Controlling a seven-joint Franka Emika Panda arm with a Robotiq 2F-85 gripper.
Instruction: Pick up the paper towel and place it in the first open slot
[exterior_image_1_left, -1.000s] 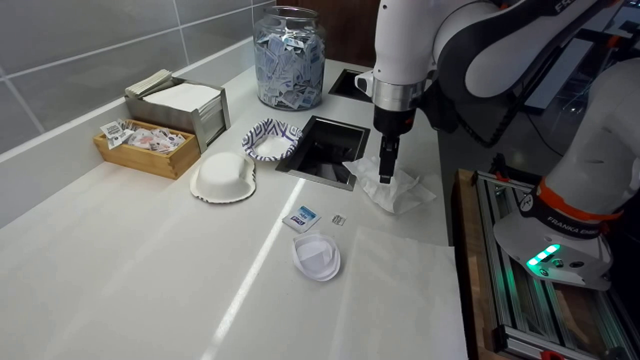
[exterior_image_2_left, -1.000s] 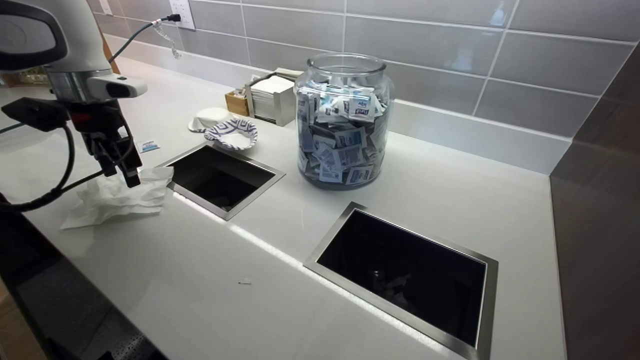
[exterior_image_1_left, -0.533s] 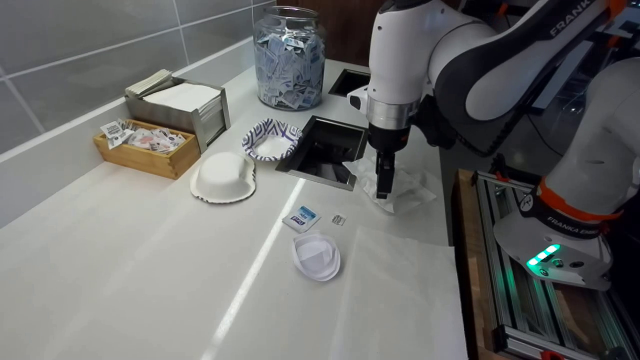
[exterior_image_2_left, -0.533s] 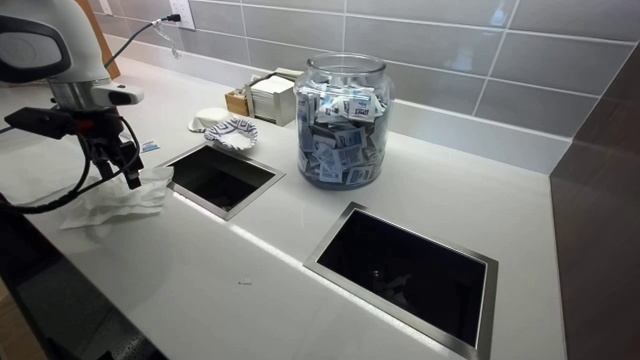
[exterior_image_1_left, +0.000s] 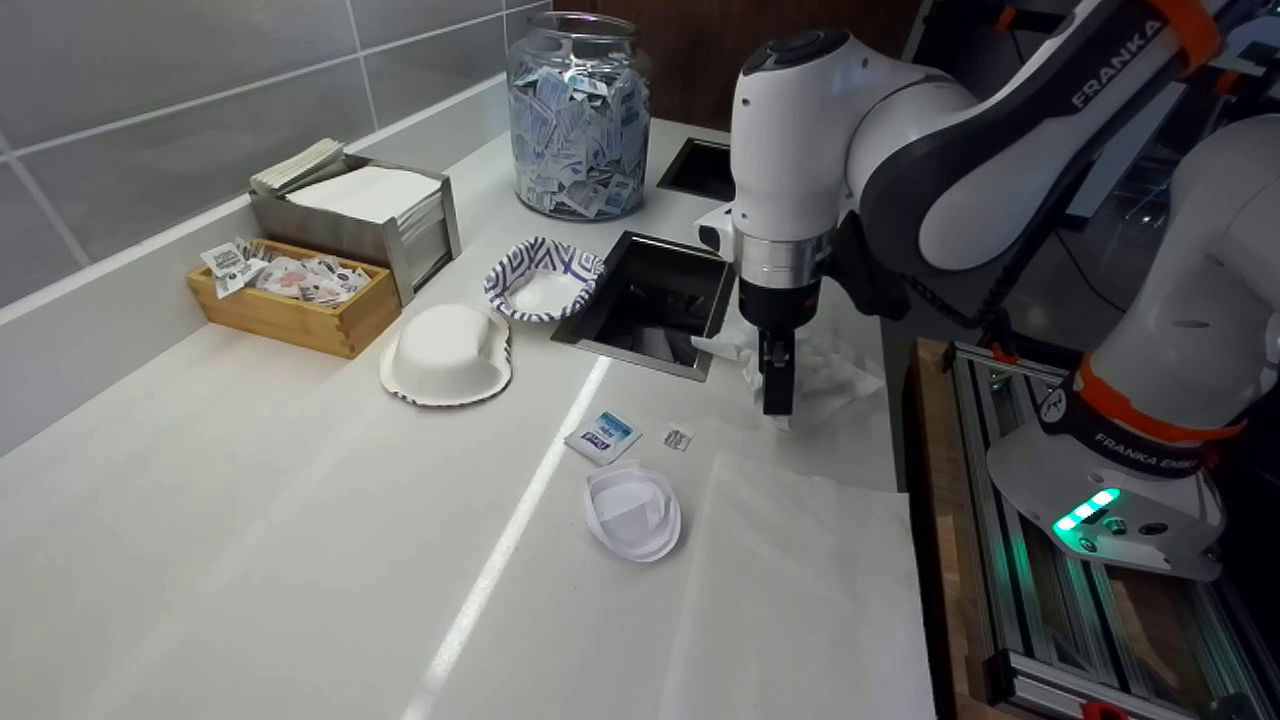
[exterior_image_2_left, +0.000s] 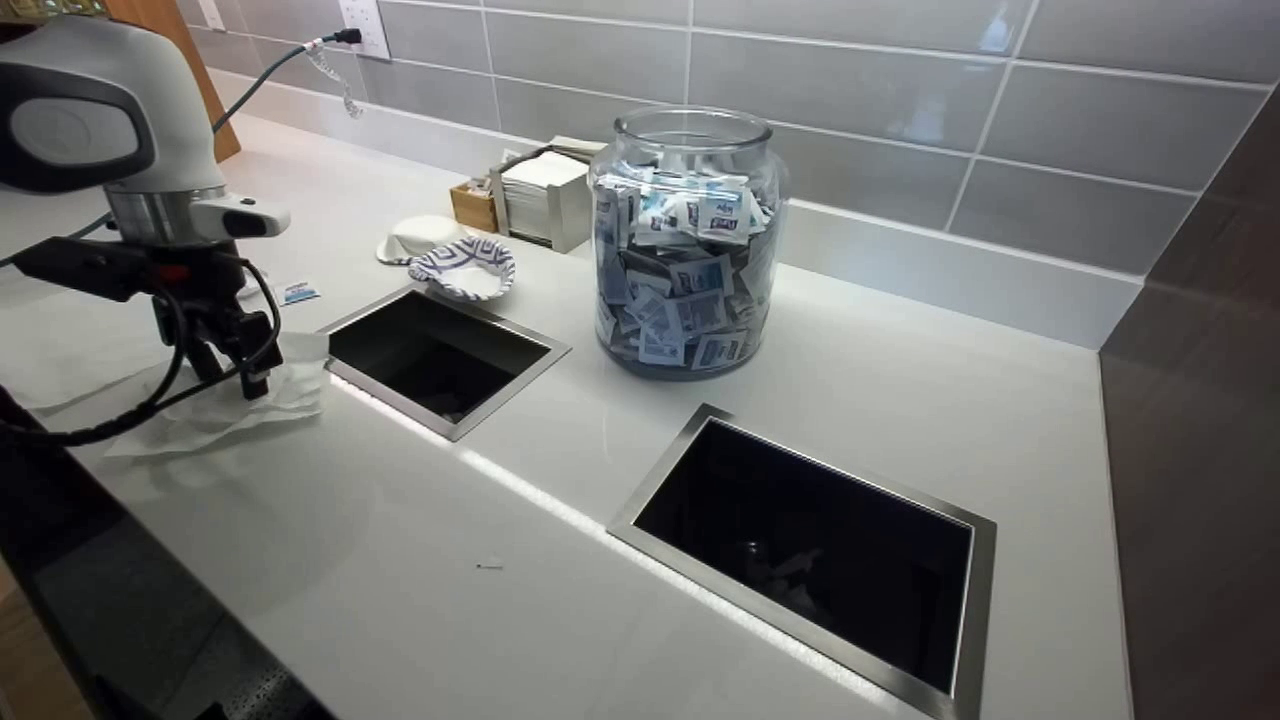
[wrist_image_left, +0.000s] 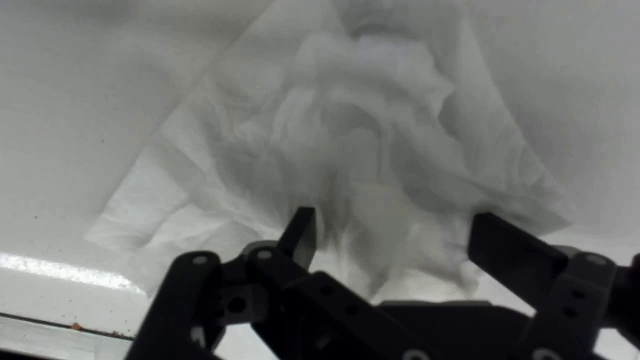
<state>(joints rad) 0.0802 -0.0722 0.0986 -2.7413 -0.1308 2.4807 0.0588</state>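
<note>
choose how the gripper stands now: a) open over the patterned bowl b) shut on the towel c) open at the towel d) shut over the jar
c: in the wrist view the gripper has its jaws wide apart, and the crumpled towel shows between and beyond them.

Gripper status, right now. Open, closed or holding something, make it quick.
Gripper: open, jaws well apart, holding nothing; the crumpled white paper towel shows between them in the wrist view, ungripped.
</note>
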